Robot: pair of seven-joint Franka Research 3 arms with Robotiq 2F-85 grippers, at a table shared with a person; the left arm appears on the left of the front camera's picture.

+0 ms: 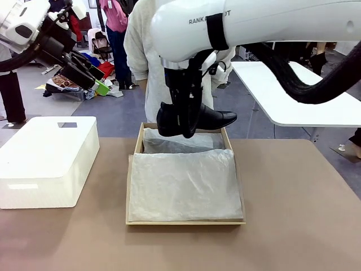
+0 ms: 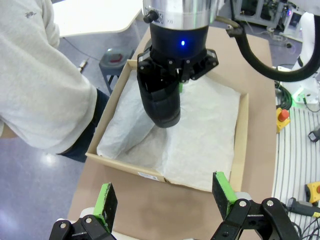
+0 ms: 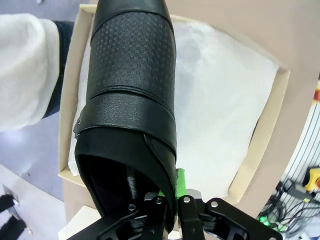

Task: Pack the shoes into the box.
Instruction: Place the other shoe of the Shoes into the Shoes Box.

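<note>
A: Shoe (image 1: 198, 117) – where's it at?
B: In the air, over the far end of the box (image 1: 137, 169), person's side. Right tool (image 3: 175, 186) is clamped on the rim of its opening, by the heel. It hangs from that, sole down.
A: Axis?
B: Long axis runs across the box, approx. parallel to the far wall. Toe points to robot's right, heel to its left. Tissue paper (image 1: 186, 189) lies directly below. Looks like a gap btwn sole & paper, can't be sure.
A: So next move = straight down?
B: Prob. yes. It's over the box, so what matters is the drop & whether toe + heel clear the side walls. In front view it spans nearly the full width. May need a slight turn, just my guess.
A: Left tool (image 2: 164, 196)?
B: Jaws wide apart, nothing in them. Raised off to robot's left, aimed at the box. Right arm is far nearer.
A: Anything else?
B: White plastic box (image 1: 48, 161) on tabletop (image 1: 293, 214), left of the cardboard one, apart from it. Person (image 1: 141, 51) stands just behind the far wall.
</note>
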